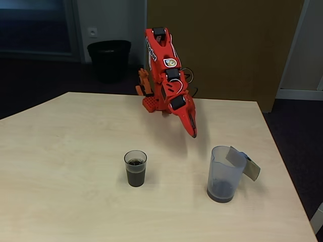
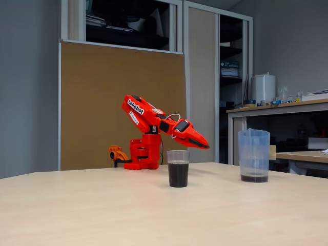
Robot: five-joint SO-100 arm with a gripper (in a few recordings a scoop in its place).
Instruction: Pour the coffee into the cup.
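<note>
1. Red arm (image 1: 164,70) folded low over the far edge of the worktop (image 1: 65,151), base mid-edge, pincer (image 1: 193,132) angled down toward the worktop.
2. Pincer (image 2: 205,145) closed to a point, jaws together, gripping nothing, hanging clear of the worktop (image 2: 102,215).
3. Cup (image 1: 135,168) upright near the worktop's middle, toward the near edge, more than half full of coffee (image 1: 135,176).
4. Seen side-on from the other fixed view: cup (image 2: 178,168) in front of the arm (image 2: 148,115), coffee (image 2: 178,174) filling its lower two thirds, dark through the clear wall.
5. Jug (image 1: 224,174) upright near the right edge in a fixed view, well apart from the cup, handle turned toward the right edge.
6. Thin dark layer of liquid left on the jug's (image 2: 253,155) floor; walls above it clouded but clear of liquid.
7. Pincer tip above the gap between cup and jug, farther back toward the far edge, touching neither.
8. Black bin (image 1: 109,59) on the floor beyond the far edge, brown panel (image 2: 118,102) behind the arm.
</note>
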